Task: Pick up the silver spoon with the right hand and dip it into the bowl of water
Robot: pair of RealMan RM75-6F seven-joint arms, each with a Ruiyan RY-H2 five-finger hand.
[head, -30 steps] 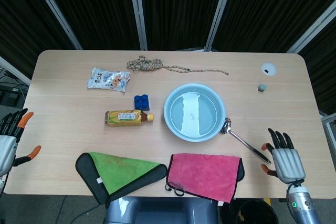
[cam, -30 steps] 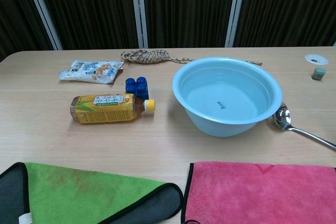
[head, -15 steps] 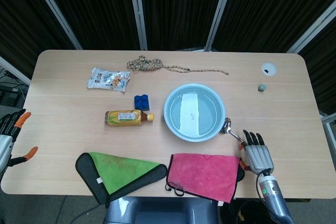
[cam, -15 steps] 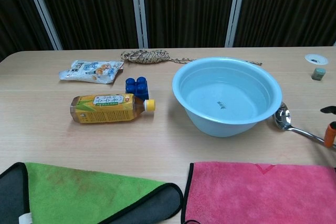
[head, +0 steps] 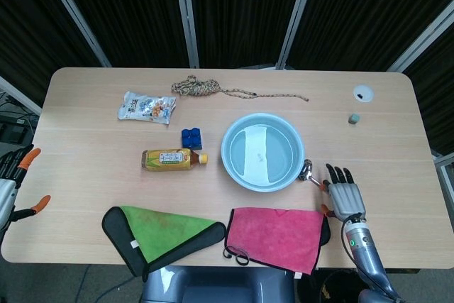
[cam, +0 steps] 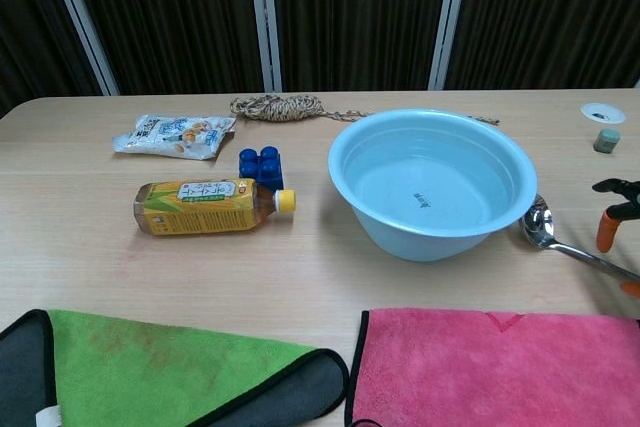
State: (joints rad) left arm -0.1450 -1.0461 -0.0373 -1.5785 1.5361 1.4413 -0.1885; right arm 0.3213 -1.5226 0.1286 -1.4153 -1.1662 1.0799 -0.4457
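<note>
So, silver spoon (head: 309, 172) lying flat on the counter (head: 85, 140), just right of the bowl of water (head: 262, 151). Shiny metal, rounded scoop almost touching the bowl's rim, thin straight handle. In the chest view, same silver spoon (cam: 560, 237) with the scoop beside the bowl of water (cam: 432, 183) and the handle trailing off toward the frame's right edge.

Compared with half a second ago: right hand (head: 343, 195) shifted a bit further up along the handle, closer to the bowl, now covering most of the handle in the head view. In the chest view, more of the right hand (cam: 615, 215) showing than before: dark fingers (cam: 612, 187) and an orange tip just above the handle. Spoon itself not budged, bowl neither. Left hand (head: 13, 186) still at the left edge, well away from the bowl.

Long axis running diagonally: scoop end pointing up-left at the bowl, handle end down-right, away from it.

Right hand's fingers spread apart, hovering over the handle, nothing gripped. Left hand's fingers apart too, holding nothing.
</note>
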